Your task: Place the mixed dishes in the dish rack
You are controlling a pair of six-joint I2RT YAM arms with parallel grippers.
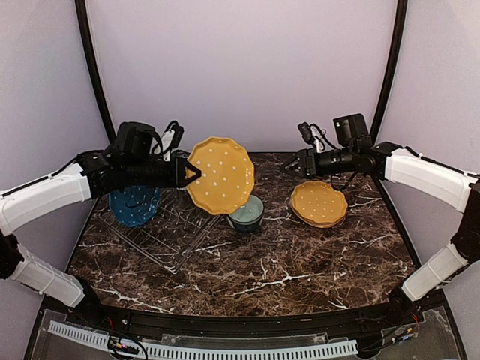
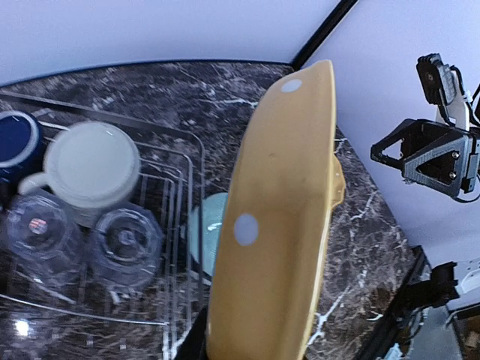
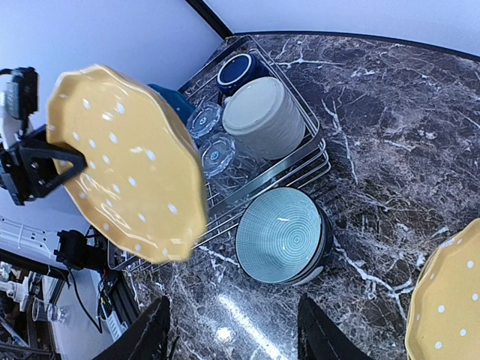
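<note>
Two glasses (image 2: 124,240), two mugs (image 2: 94,161); left fingers (image 1: 184,174) grip one yellow plate (image 1: 221,175), right fingers (image 3: 154,334) apart.

Left arm (image 1: 45,196), right arm (image 1: 429,176): white shells, black joints. Left pincer (image 1: 189,174), right pincer (image 1: 291,164): black, triangular frame fingers. Thin black cables (image 1: 171,131) loop above both wrists.

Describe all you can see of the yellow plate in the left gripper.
The mustard-yellow plate looks like glazed ceramic, white-dotted, with a scalloped rim. It is held on edge in the air, above the right edge of the dish rack, near the pale-teal bowl. Only the left gripper touches it, pinching its rim.
</note>
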